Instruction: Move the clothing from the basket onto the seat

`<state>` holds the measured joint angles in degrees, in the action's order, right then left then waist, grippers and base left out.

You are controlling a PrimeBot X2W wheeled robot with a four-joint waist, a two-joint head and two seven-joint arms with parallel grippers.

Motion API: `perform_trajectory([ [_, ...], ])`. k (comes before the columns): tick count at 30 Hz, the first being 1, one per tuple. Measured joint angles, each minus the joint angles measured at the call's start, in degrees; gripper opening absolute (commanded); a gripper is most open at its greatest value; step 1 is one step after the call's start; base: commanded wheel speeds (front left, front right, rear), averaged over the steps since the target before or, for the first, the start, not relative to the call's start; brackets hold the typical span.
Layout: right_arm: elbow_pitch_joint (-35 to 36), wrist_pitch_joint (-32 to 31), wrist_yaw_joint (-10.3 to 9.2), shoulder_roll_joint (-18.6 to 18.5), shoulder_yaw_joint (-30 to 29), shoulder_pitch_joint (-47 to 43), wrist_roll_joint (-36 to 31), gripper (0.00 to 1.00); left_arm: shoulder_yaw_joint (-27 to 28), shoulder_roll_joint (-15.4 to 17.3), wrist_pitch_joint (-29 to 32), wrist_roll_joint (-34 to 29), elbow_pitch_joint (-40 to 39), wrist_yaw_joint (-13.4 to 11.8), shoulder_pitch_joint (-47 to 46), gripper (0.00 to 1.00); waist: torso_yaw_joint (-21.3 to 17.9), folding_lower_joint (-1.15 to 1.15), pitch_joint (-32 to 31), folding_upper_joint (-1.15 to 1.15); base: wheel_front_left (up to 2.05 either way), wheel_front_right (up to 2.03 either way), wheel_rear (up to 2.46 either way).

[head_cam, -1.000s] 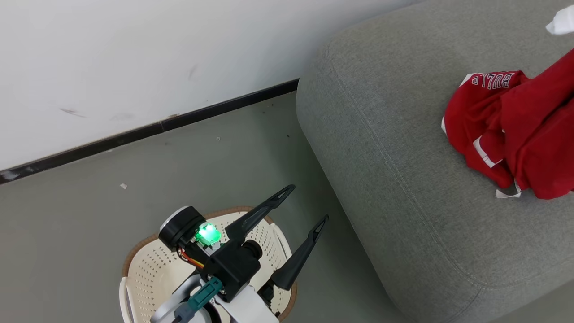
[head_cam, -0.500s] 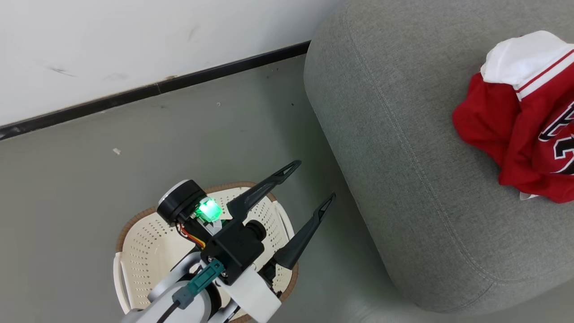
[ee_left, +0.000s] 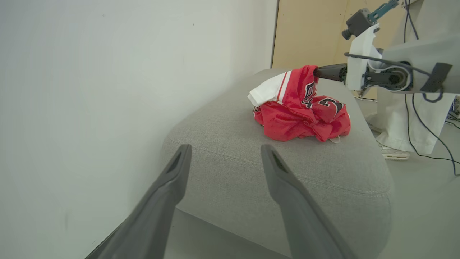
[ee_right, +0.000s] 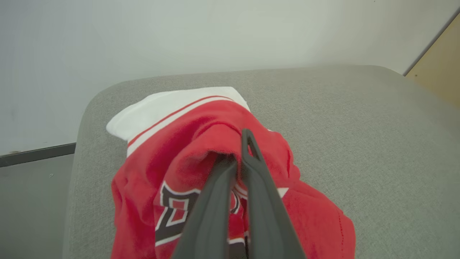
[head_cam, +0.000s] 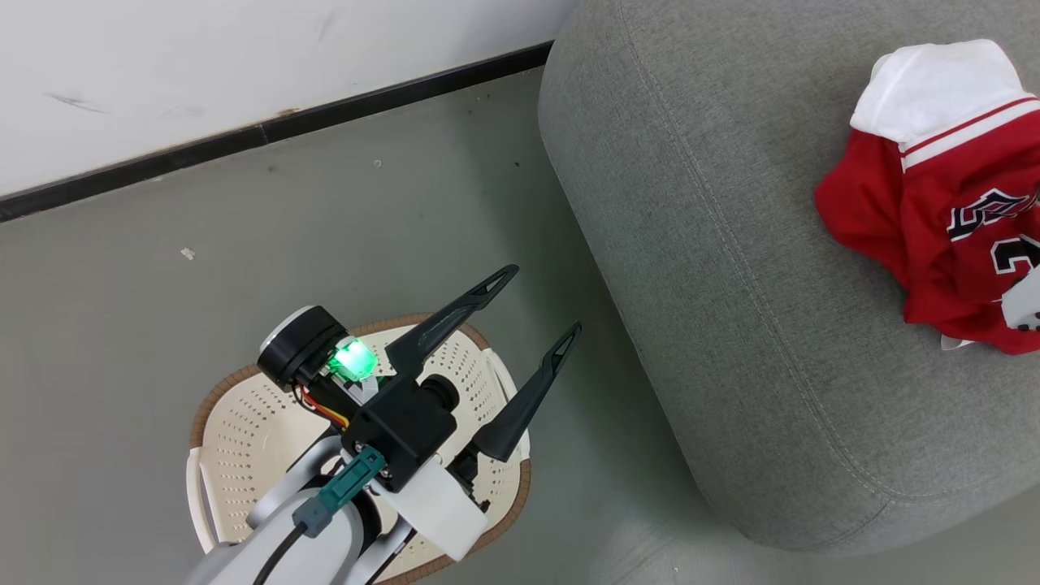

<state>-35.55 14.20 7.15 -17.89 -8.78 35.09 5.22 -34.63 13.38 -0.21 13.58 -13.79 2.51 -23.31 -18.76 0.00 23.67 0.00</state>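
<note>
The red and white clothing (head_cam: 918, 203) lies in a heap on the grey seat (head_cam: 715, 244), toward its right side. My right gripper (ee_right: 238, 153) is shut on a red fold at the top of the heap (ee_right: 201, 144). From the left wrist, its dark fingers (ee_left: 325, 72) reach into the clothing (ee_left: 302, 115) from the right, above the seat (ee_left: 251, 165). My left gripper (head_cam: 540, 302) hangs open and holds nothing above the cream basket (head_cam: 236, 382) on the floor left of the seat. Its two fingers (ee_left: 181, 158) point toward the seat.
A white wall (head_cam: 203, 65) with a dark skirting strip (head_cam: 268, 130) runs behind the grey floor (head_cam: 162, 268). A person's pale trouser leg (ee_left: 406, 122) and shoe (ee_left: 395, 154) stand beyond the seat's far side, with dark cables (ee_left: 427, 126) hanging from my right arm.
The head camera has shifted. The red jersey in my right gripper has come down onto the heap, and a white sleeve now lies on top. My left gripper stays open over the basket.
</note>
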Motion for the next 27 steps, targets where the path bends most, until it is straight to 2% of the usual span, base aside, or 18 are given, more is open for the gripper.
perform_trajectory([
  [10,4.1,0.0,0.00,1.5,-1.9,-4.7,-0.8,1.00,0.8,0.1,-0.9,0.5,1.6,0.0,0.1,1.00,-0.7,0.00,-0.7,0.00,0.00,0.00,0.00],
  [19,10.8,0.0,0.00,3.0,-2.7,-11.0,-1.8,1.00,2.2,0.9,-2.2,1.0,3.5,-0.2,0.6,1.00,-1.7,0.00,-1.9,0.00,0.00,0.00,0.00],
  [27,16.6,0.0,0.00,4.0,-3.2,-14.4,-2.4,1.00,5.3,1.0,-4.0,2.2,5.6,-2.6,3.2,1.00,-2.2,0.00,-3.8,0.00,0.00,0.00,0.00],
])
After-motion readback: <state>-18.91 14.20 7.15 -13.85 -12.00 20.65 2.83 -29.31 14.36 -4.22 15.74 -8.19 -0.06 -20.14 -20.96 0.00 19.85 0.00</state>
